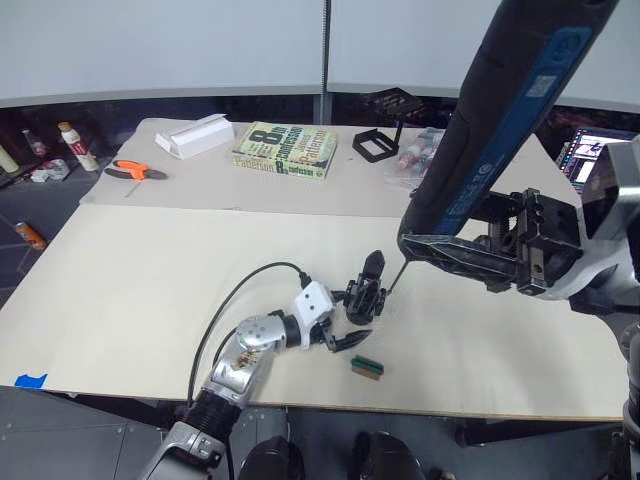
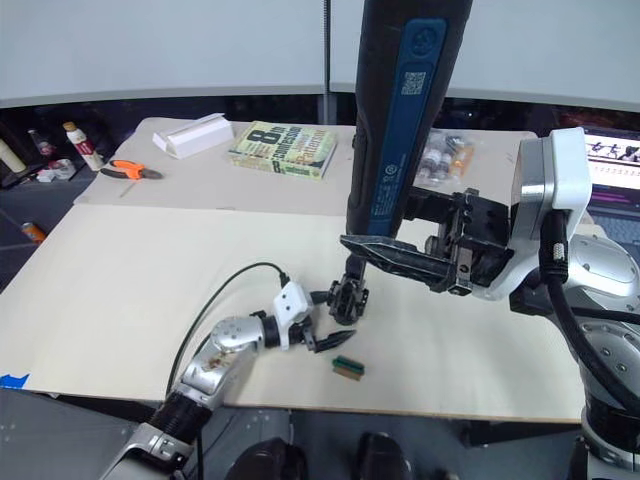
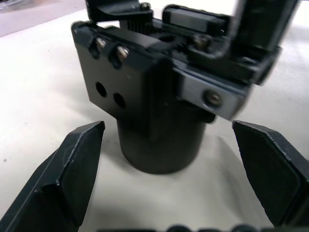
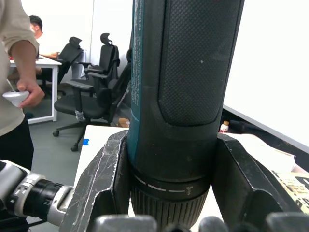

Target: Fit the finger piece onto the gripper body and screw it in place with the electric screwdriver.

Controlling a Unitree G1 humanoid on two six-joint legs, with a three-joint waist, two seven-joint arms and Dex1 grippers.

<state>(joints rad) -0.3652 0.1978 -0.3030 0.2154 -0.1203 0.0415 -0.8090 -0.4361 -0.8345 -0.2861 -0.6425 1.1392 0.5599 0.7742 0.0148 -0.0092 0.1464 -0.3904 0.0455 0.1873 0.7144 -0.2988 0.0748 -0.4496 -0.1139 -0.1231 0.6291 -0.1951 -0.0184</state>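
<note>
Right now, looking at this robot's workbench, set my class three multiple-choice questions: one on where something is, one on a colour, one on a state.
1. Where does the book lie?
A. far side of the table
B. floor
C. near edge

2. What colour are the handles of the pliers?
A. green
B. orange
C. white

3. What is the right gripper doing?
A. hanging open
B. gripping the electric screwdriver
C. holding the book

Answers:
1 A, it lies near the white box.
2 B, plainly orange.
3 B, its fingers clamp the barrel.

The screwdriver (image 2: 392,120) is dark blue and black. The gripper body (image 1: 366,292) is black. The pliers (image 1: 134,171) are orange.
</note>
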